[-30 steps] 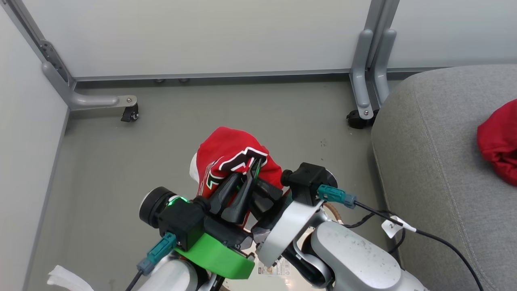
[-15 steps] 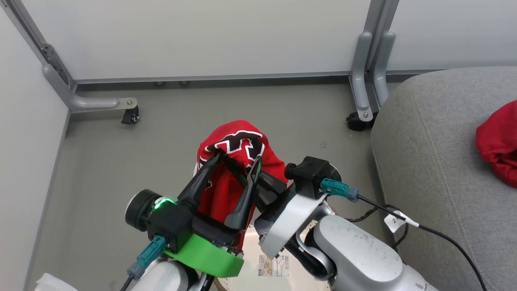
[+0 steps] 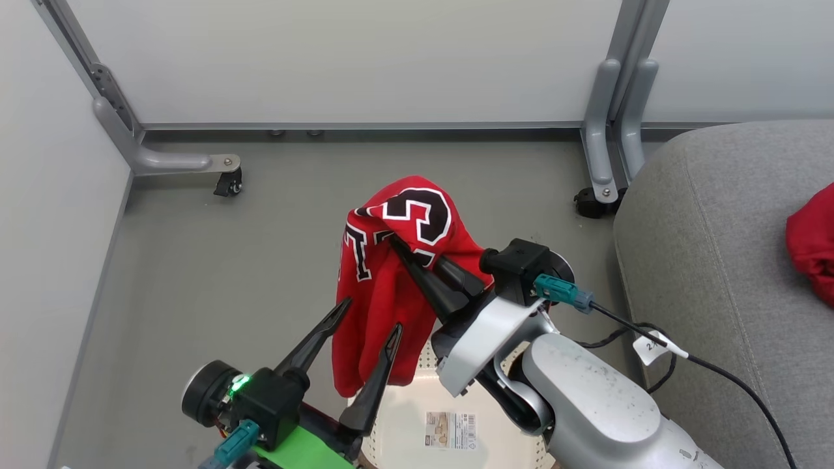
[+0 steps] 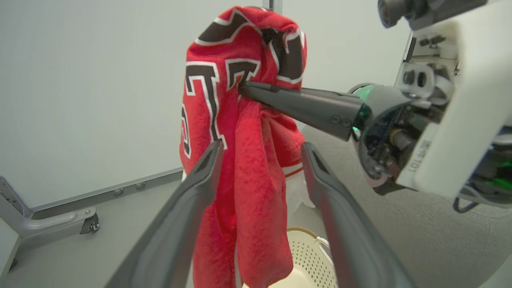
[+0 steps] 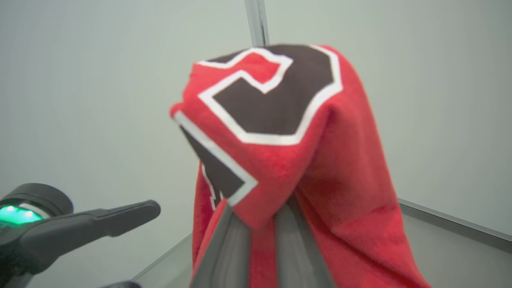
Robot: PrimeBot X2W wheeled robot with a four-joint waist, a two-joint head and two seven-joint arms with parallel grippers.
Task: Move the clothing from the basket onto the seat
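One red shirt is lying on the seat; the right gripper is pinching the jersey above the basket, the left gripper spread wide.

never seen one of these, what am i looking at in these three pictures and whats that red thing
It is a two-armed robot. One picture is from its head, looking down; the other two are from cameras on each wrist, looking along that arm's fingers. The red thing is a jersey with black-and-white numerals. The right gripper is shut on it and holds it up above a white laundry basket on the floor. The left gripper is open, its fingers on either side of the hanging cloth. At the right is a grey seat with another red garment on it.
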